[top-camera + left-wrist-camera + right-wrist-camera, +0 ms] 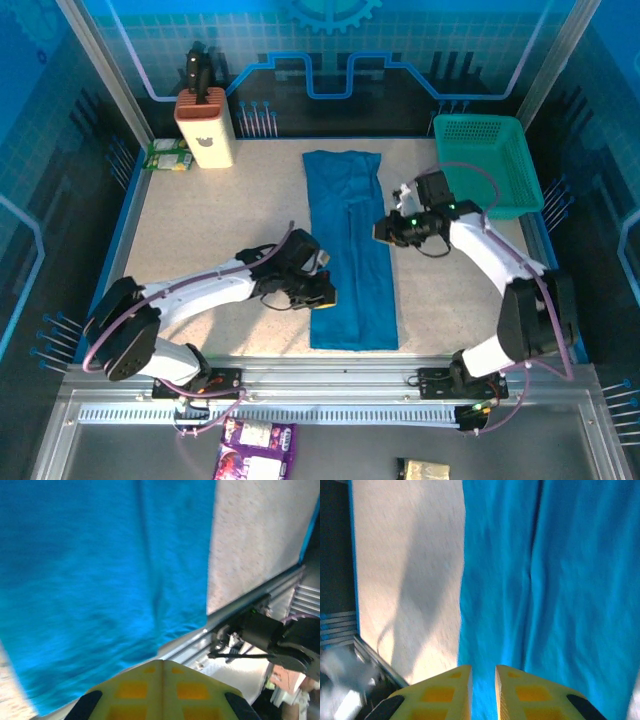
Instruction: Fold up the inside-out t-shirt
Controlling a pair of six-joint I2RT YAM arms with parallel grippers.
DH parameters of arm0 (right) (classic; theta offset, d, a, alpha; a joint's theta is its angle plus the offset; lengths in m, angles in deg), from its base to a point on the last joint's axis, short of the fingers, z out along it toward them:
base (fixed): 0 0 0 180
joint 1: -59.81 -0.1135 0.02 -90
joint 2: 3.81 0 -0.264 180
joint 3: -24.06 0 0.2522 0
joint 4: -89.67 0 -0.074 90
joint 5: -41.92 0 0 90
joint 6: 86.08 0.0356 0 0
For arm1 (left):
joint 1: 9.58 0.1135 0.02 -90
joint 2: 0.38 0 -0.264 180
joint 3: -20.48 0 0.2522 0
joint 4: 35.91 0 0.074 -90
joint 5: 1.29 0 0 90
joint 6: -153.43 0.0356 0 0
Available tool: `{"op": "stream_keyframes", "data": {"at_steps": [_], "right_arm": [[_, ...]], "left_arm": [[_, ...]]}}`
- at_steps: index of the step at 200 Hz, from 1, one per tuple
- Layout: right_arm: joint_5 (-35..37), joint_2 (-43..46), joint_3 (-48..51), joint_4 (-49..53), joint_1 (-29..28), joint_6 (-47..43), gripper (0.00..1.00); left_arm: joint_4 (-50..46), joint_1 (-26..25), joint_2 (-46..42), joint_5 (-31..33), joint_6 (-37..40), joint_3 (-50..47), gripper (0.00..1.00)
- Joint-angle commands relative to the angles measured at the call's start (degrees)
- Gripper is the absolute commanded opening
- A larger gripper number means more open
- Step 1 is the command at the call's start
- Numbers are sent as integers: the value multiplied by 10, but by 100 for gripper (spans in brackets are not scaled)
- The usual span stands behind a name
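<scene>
While left hand (161,667) hovers closed over t-shirt (350,250), right hand (483,674) barely parted

One t-shirt (350,250), one green basket (480,121), one knife block (206,132) — two arms (215,290) (480,250).

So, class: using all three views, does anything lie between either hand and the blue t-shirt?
Nothing visible does. The left hand and right hand sit right at opposite long edges of the t-shirt on the table.

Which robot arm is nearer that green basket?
The right one: the right gripper is at the t-shirt's right edge, on the basket's side; the left gripper is at its left edge, farther away.
</scene>
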Motion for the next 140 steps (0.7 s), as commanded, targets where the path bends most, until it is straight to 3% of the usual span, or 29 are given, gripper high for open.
{"op": "stream_keyframes", "data": {"at_steps": [1,36,59,97,140], "right_arm": [[35,65,77,106,-2,-13,22],[78,187,212,152,-47,42,23],[95,241,264,139,-114,112,24],[203,235,284,160,-220,196,31],[204,198,326,107,-264,226,35]], "left_arm": [[-50,23,-35,20,-6,-54,6],[-16,29,-77,9,-37,-123,9],[27,26,-85,-8,-58,-154,11],[9,10,-80,3,-52,-157,15],[26,-12,-76,3,-66,-168,18]]}}
